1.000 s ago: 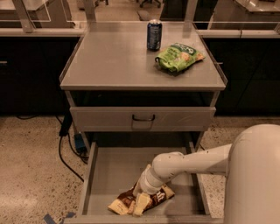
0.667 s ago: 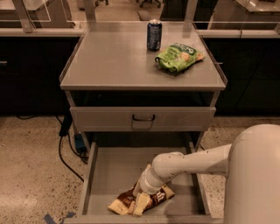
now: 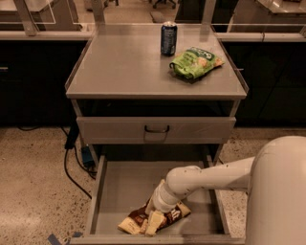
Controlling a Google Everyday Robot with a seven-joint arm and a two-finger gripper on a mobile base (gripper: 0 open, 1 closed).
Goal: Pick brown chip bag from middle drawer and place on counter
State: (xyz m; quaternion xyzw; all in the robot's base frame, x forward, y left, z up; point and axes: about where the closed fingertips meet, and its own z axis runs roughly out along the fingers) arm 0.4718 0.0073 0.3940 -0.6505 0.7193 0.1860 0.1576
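Gripper claw (image 3: 154, 220) sits low in the middle drawer (image 3: 119, 186), right on the brown chip bag (image 3: 136, 219); can't tell if it's holding.

Prob. office/lab: terrazzo floor (image 3: 33, 182), metal cabinet (image 3: 114, 130), chair base (image 3: 165, 3) behind; tool (image 3: 154, 217) low in middle drawer (image 3: 124, 186).

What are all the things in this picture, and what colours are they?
Can: 1, dark blue, back of the counter.
Green bag: 1, green, on the counter by the can.
Counter: 1, grey, cabinet top.
Shut drawer: 1, grey, dark handle, under the counter.
Open drawer: 1, grey, lowest.
Brown bag: 1, brown and tan, front of the open drawer.
Cable: 1, black, on the floor.
Arm: 1, white, reaching into the open drawer.
Gripper: 1, pale, at the brown bag.
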